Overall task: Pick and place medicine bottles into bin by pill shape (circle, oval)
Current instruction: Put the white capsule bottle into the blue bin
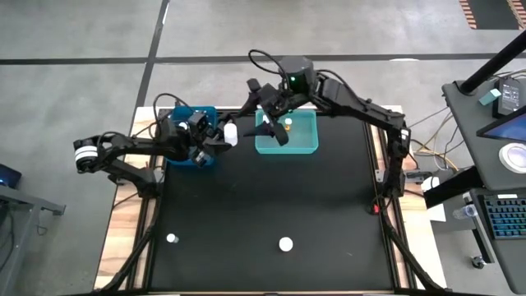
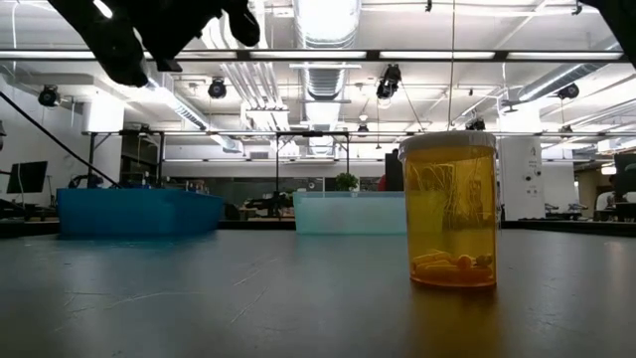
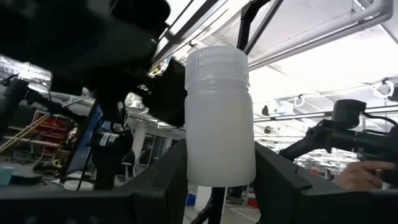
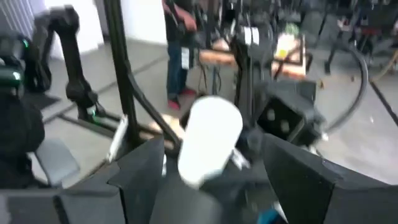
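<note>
Left gripper (image 1: 220, 136) is raised between the dark blue plastic bin (image 1: 182, 115) and the teal plastic bin (image 1: 297, 146), fingers clamped on a white translucent cylindrical bottle with a white cap (image 3: 219, 118). Right gripper (image 1: 277, 123) hangs over the teal bin's far-left corner, facing that bottle, fingers apart and empty; likely a handover.

Progress: the teal bin holds at least one small item, contents otherwise unclear. Still on the black counter (image 1: 263, 197): an amber-orange bottle with a white cap (image 2: 449, 211) and a smaller white-capped bottle (image 1: 171, 238). Judged past midway.
</note>
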Robot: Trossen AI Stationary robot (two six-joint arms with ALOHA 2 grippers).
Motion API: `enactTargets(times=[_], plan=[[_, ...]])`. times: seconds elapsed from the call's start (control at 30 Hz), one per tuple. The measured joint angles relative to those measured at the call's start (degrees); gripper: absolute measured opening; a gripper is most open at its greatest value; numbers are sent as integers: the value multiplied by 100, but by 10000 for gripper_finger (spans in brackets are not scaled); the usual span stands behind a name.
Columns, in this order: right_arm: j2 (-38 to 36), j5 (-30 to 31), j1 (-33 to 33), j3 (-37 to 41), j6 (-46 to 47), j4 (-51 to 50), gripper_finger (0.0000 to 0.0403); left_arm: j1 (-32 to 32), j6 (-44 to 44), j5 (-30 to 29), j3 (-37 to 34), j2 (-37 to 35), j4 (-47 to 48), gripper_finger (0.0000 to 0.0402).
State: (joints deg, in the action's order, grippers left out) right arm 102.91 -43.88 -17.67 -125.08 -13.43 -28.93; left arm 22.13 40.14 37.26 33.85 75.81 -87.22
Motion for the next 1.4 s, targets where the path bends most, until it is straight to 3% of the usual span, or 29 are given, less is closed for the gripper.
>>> enactTargets(times=[0.37,0.63,0.77,0.9,1.07,1.17,1.33,1.4], plan=[[7,70,17,789,1231,1752,251,-2,-44,-79,-1,0,29,125],[7,98,202,945,1250,1949,251,4,-219,-321,34,13,58,124],[7,531,319,951,1241,2008,246,11,-356,-377,37,11,64,124],[7,568,319,961,1386,2043,222,9,-359,-390,54,11,66,124],[7,646,317,999,1459,2040,163,9,-453,-388,67,11,70,125],[7,654,317,1002,1615,2043,132,9,-457,-385,67,11,70,150],[7,722,317,927,2208,2063,133,10,-424,-357,62,11,70,206],[7,1108,317,839,2705,2085,133,15,-465,-147,52,11,75,223]])
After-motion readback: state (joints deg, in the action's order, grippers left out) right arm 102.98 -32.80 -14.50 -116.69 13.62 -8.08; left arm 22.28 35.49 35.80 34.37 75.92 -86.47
